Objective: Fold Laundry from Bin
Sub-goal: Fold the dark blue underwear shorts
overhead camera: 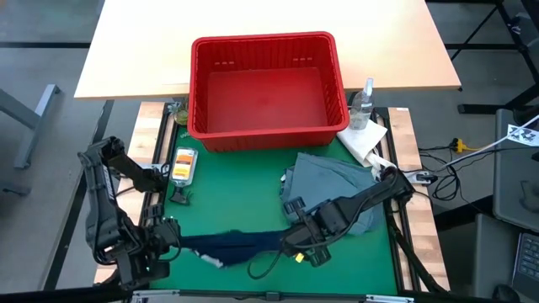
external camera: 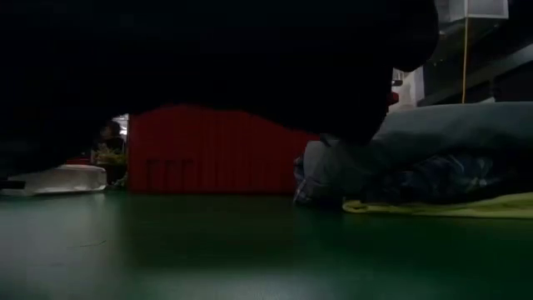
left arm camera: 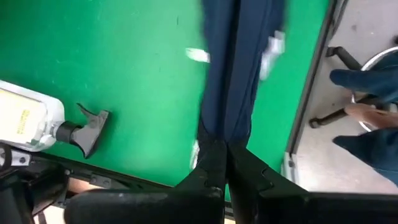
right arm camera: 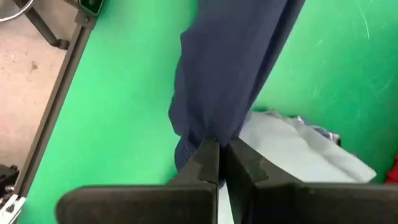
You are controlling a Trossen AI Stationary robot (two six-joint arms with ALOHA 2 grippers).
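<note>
Step in hand: spreading the dark navy garment (overhead camera: 232,245), stretched along the desk's near edge, well clear of the empty bin (overhead camera: 266,88). Left gripper (overhead camera: 165,240) and right gripper (overhead camera: 290,244) each have jaws clamped on one end. Next move likely calls for laying it flat without slack.

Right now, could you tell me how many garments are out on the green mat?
At least 3: navy garment stretched between both grippers, grey-blue garment piled at right, yellow garment beneath it. More may be hidden.
</note>
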